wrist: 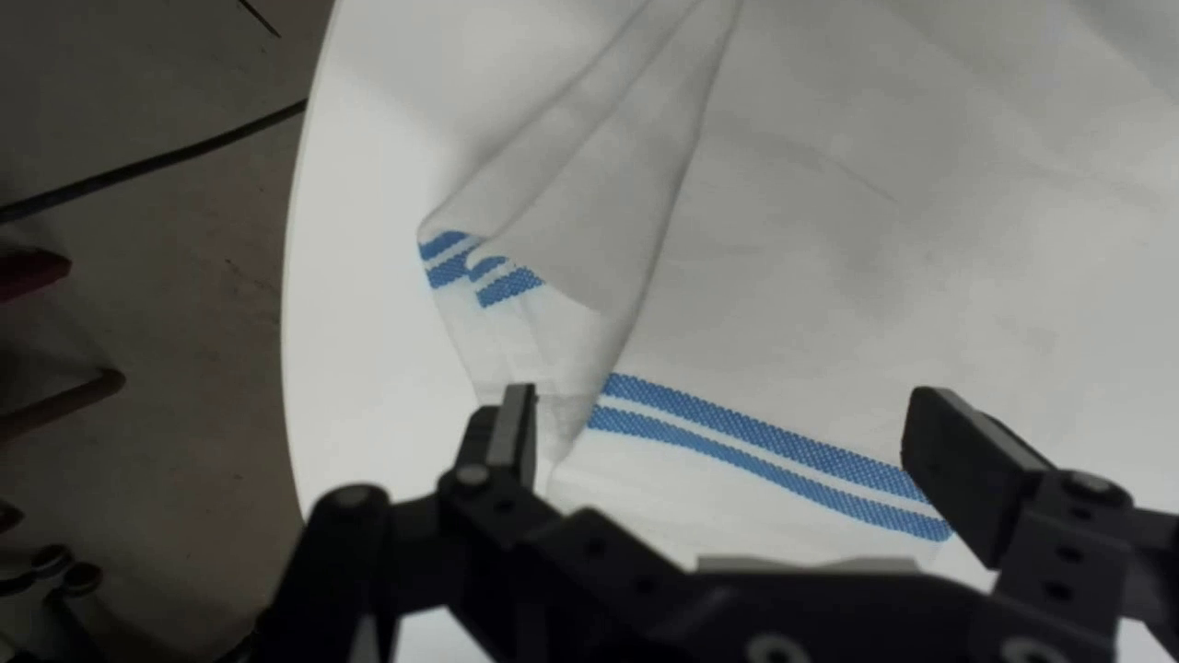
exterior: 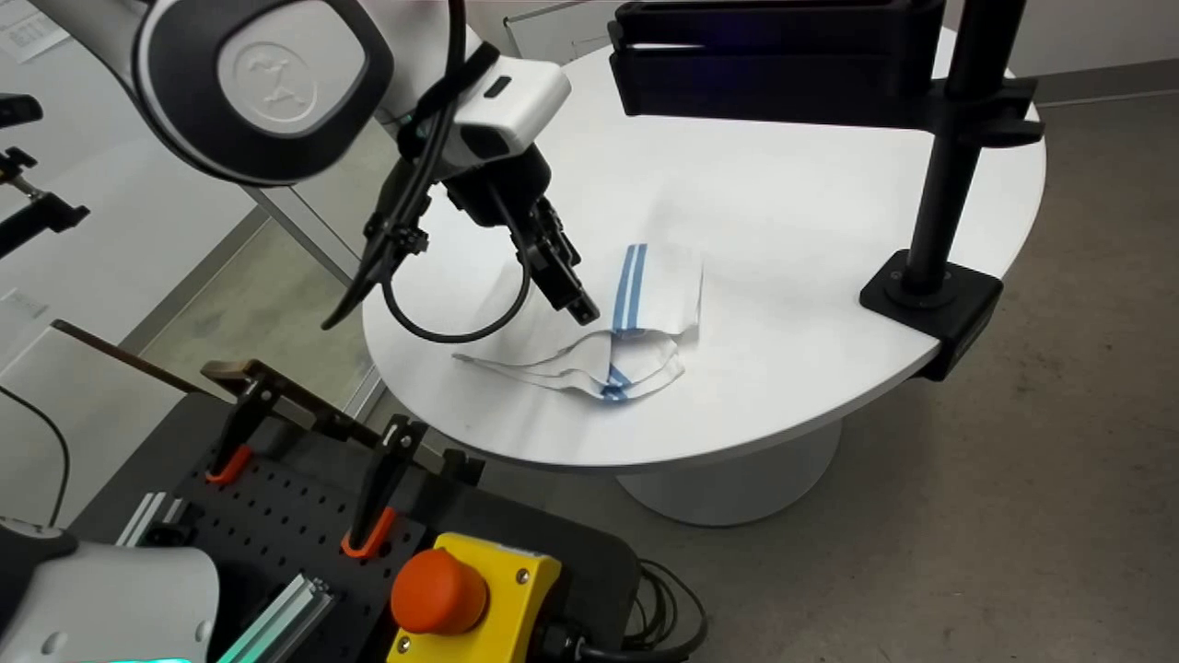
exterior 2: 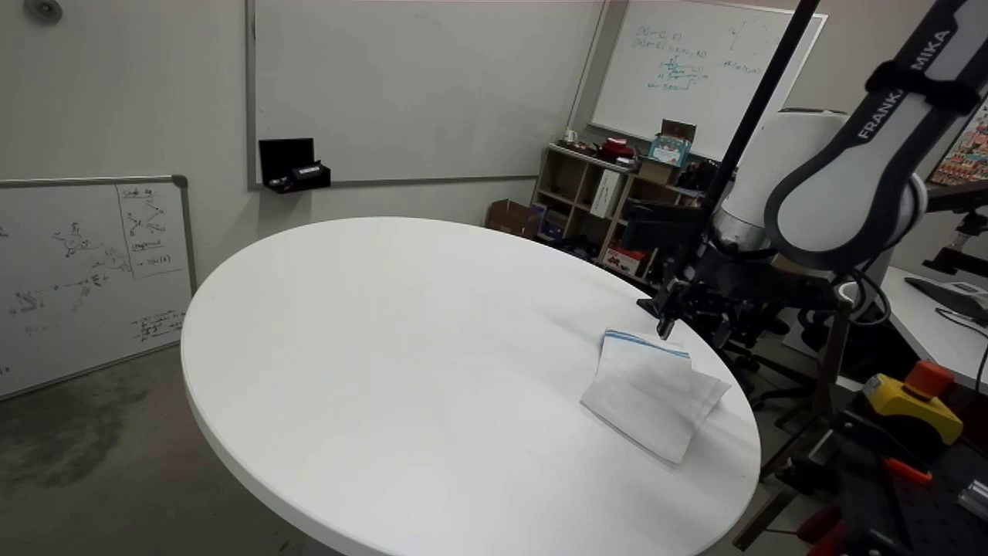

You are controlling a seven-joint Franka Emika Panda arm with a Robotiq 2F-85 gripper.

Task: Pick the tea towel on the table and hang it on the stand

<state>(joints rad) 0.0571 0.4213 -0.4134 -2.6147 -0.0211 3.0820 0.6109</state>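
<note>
Held the arm bent over the round edge of the bench, with the claw spread wide apart and slanting down above the towel. Saw the towel lying loosely folded near that edge.

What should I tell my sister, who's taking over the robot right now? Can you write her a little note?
Gripper: open, empty, near the tea towel.
Towel: folded, lying on the white table.
Black stand: at the table's edge, likely the one meant.
Done: towel not yet picked up.
Left: grip the towel, lift it, hang it on the stand.
</note>
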